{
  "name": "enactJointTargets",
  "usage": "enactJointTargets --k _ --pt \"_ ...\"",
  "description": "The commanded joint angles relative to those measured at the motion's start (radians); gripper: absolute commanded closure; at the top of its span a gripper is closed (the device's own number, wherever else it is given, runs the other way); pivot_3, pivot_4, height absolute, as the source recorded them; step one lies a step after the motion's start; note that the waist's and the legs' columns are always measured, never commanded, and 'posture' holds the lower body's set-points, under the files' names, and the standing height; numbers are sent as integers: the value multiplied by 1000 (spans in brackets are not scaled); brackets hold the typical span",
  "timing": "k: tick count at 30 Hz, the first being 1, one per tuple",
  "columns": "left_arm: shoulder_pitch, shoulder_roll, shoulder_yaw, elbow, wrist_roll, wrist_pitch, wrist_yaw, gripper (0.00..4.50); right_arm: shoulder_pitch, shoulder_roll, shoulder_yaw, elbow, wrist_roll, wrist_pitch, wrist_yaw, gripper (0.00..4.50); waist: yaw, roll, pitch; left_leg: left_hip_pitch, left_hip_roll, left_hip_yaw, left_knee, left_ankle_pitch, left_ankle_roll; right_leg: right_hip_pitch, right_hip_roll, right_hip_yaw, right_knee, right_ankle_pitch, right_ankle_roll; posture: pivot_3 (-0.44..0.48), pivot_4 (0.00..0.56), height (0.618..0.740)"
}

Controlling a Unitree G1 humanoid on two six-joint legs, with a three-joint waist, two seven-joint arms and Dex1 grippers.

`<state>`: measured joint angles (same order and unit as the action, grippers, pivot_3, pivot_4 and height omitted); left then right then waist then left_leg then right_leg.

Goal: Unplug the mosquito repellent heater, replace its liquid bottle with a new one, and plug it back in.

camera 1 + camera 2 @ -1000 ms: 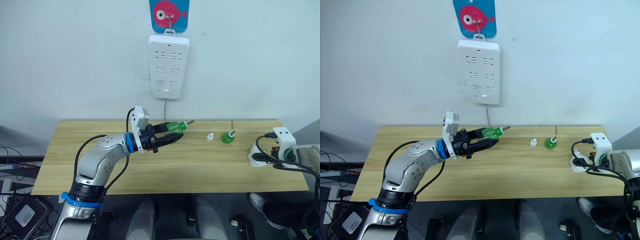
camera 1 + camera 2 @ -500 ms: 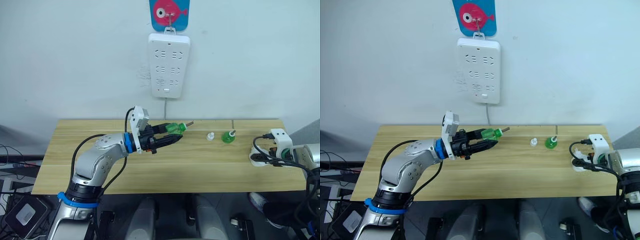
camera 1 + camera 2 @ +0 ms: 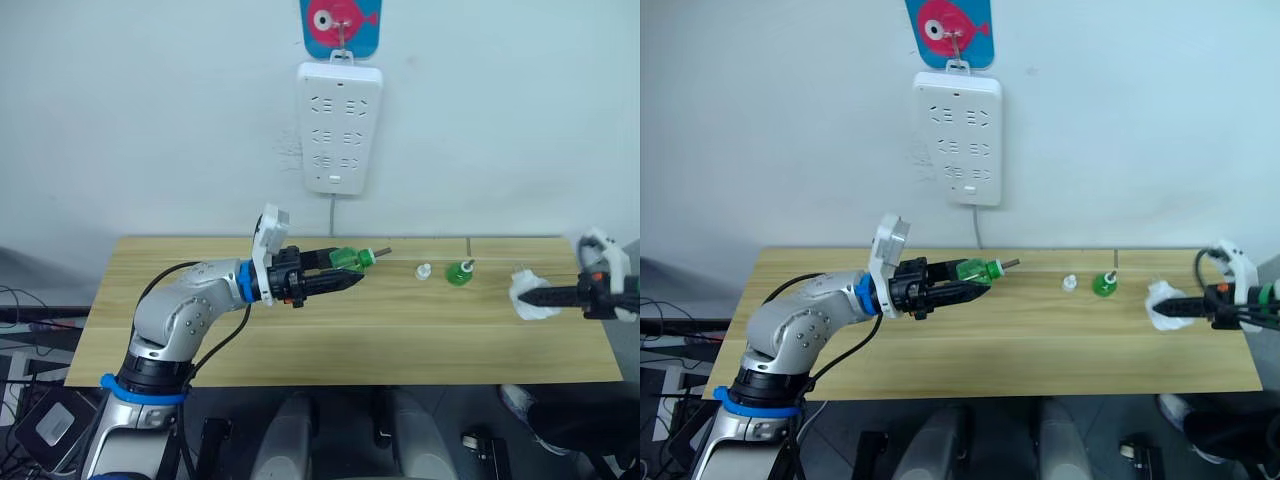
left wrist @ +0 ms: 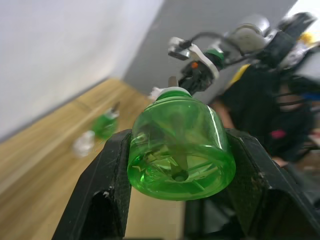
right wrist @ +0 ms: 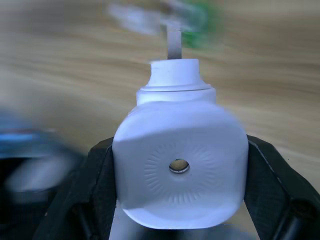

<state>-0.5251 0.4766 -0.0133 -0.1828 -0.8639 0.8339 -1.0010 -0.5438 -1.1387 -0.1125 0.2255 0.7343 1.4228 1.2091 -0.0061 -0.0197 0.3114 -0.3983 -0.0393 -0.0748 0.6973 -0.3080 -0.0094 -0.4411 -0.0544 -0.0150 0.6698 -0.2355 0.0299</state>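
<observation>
My left gripper (image 3: 345, 272) is shut on a translucent green bottle (image 3: 346, 259) and holds it above the table, wick stem pointing toward the right arm. A matching green bottle (image 3: 458, 272) stands on the table (image 3: 400, 340) beside a tiny white cap (image 3: 423, 271). I cannot tell which of the two is the new one. My right gripper (image 3: 540, 297) is shut on the white mosquito repellent heater (image 3: 526, 298), lifted over the table's right end. In the right wrist view the heater (image 5: 180, 165) shows its round vent hole between the black fingers (image 5: 97, 185).
A white power strip (image 3: 340, 128) hangs on the wall above the table's middle, under a blue hook with a pink fish (image 3: 340, 22). Its cord drops behind the table.
The right arm has lifted the heater from the table's right edge and holds it with the gripper pointing mostly down. The left arm with its bottle has barely moved.
</observation>
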Motion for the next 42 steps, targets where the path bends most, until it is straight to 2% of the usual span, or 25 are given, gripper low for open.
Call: enactJointTargets --k 1,4,8,15,20,28,42 --pt "-72 -37 57 11 -124 77 18 2240 -123 95 -158 -28 186 175 -73 1531 -4 -1 0 0 0 1 0 0 0 0 0 0 0 0 0 32 303 740" --pt "-121 -62 63 22 -166 120 29 2240 -216 177 -202 16 394 192 -246 1531 -2 -2 1 1 0 1 1 1 -1 0 0 1 2 0 0 29 302 740" --pt "-130 -58 47 26 -157 126 13 2240 -236 223 -222 24 621 192 -476 1531 8 -2 1 -1 -1 -1 0 2 -4 -2 -1 0 2 0 0 23 293 740" --pt "-111 -59 24 25 -129 107 0 2240 -226 196 -178 42 955 188 -715 1531 11 -2 1 -5 -2 -1 0 2 -4 -1 -3 -2 -6 0 0 25 288 740" --pt "-102 -71 -16 40 -72 64 -23 2240 -206 163 -87 23 1190 85 -876 1531 6 -2 1 -4 -2 1 0 2 -3 0 -3 0 -6 0 0 36 290 740" --pt "-128 -128 -25 60 -54 45 -13 2240 -200 150 -37 -16 1238 42 -893 1531 6 -2 1 -4 -1 1 0 2 -3 0 -2 -1 -6 0 0 37 293 740" --pt "-170 -152 -50 99 -11 26 -49 2240 -190 125 -2 -58 1238 47 -825 1531 6 -2 1 -4 -1 1 0 2 -3 0 -2 -1 -6 0 0 20 303 740"
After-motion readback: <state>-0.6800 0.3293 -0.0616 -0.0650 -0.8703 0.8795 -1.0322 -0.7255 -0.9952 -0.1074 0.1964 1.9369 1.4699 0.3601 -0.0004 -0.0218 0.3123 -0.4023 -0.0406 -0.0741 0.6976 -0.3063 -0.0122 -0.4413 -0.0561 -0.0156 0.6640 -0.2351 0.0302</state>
